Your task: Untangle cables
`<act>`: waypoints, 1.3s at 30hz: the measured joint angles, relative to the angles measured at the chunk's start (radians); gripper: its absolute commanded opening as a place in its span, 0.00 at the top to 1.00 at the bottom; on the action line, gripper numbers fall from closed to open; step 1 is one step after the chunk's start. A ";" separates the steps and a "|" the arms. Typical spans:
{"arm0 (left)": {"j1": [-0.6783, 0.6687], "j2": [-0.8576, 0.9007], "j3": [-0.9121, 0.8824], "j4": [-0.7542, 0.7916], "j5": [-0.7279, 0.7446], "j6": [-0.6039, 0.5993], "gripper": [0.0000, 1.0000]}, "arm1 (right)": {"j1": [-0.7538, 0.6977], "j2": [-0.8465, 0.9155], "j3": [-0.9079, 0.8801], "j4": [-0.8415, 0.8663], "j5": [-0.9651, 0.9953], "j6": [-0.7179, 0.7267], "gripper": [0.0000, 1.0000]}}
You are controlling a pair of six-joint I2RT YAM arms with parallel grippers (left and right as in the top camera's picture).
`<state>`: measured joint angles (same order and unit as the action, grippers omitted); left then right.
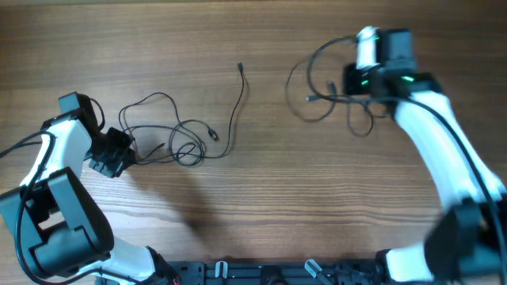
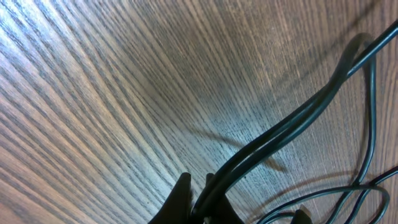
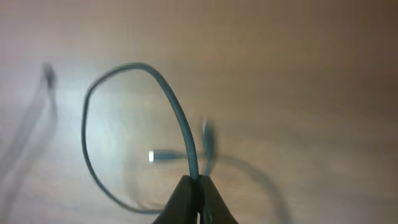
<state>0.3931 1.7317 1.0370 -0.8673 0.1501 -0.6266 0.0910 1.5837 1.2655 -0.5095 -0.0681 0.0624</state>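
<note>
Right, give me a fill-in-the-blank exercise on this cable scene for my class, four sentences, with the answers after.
1. The table holds ____ separate cable bunches.
2. The left jaws are ____ on the left bunch.
3. The right jaws grip a cable of the right bunch that curves into a ____.
4. The table's surface is made of ____.

Missing words: two; shut; loop; wood.
</note>
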 measured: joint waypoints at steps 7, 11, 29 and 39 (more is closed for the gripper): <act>0.000 0.000 0.000 0.000 0.000 0.000 0.96 | -0.147 -0.288 0.003 0.108 0.123 -0.024 0.96; 0.000 0.000 0.000 0.000 0.000 0.000 0.96 | -0.266 -0.376 0.006 0.251 0.213 -0.079 0.96; 0.000 0.000 0.000 0.009 0.000 0.000 0.96 | -0.818 -0.169 0.010 0.428 0.287 -0.217 0.96; 0.000 0.000 0.000 0.008 0.000 0.000 0.96 | -0.864 0.163 0.010 0.377 0.214 -0.126 0.96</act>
<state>0.3931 1.7317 1.0370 -0.8593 0.1501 -0.6266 -0.7727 1.7466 1.2755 -0.1329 0.1455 -0.0635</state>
